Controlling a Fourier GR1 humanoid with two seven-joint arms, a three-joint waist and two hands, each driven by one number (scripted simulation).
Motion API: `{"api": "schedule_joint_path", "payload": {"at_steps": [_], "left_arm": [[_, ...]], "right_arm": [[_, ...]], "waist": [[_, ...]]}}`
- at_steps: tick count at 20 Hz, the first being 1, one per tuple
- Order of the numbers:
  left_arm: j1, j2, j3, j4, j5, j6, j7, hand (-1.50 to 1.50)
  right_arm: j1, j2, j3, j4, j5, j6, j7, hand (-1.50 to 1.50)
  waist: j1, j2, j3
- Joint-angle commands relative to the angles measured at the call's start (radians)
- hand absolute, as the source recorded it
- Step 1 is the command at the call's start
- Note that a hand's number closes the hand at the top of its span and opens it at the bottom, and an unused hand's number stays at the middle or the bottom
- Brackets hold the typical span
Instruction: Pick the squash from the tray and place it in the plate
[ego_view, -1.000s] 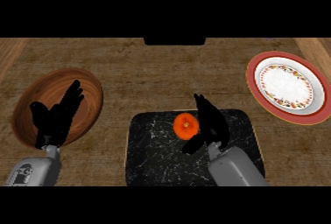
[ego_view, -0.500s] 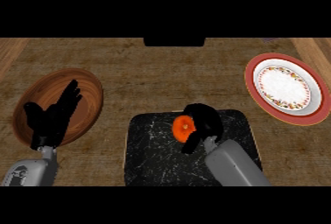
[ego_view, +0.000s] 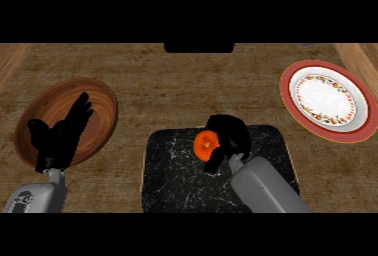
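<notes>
While my right hand (ego_view: 227, 135) curls round the squash (ego_view: 205, 143) on the tray (ego_view: 173, 180), the lift and the carry to the plate (ego_view: 325, 100) remain; left hand (ego_view: 60, 135) rests open

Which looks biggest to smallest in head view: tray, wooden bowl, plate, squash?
1. Tray, clearly largest.
2-3. Wooden bowl and plate: look alike, no ranking.
4. Squash, smallest, partly hidden by the right robot hand.

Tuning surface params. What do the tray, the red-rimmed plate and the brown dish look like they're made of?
Tray: looks like black marble or stone, going by the white veining; finish hard to judge.
Red-rimmed plate: likely glazed ceramic, with a white centre, a patterned band and a red rim.
Brown dish: looks like wood, reddish-brown with faint grain, though it could be brown glaze.
</notes>
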Motion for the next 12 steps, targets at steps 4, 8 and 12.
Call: {"api": "schedule_joint_path", "payload": {"at_steps": [4, 8, 12], "left_arm": [[-0.012, -0.008, -0.011, -0.030, -0.007, -0.009, 0.029, 0.00], [0.024, 0.003, 0.019, 0.018, 0.012, -0.038, -0.041, 0.00], [-0.005, 0.007, 0.015, 0.001, 0.003, -0.025, 0.011, 0.00]], "right_arm": [[-0.282, -0.016, -0.166, 0.349, -0.002, -0.030, -0.204, 1.50], [-0.286, -0.078, -0.166, 0.278, 0.110, -0.199, -0.185, 1.50], [-0.359, -0.115, -0.181, 0.214, 0.245, -0.362, -0.052, 1.50]], "waist": [[0.035, 0.018, 0.008], [0.019, 0.013, 0.007], [0.010, 0.006, 0.007]]}}
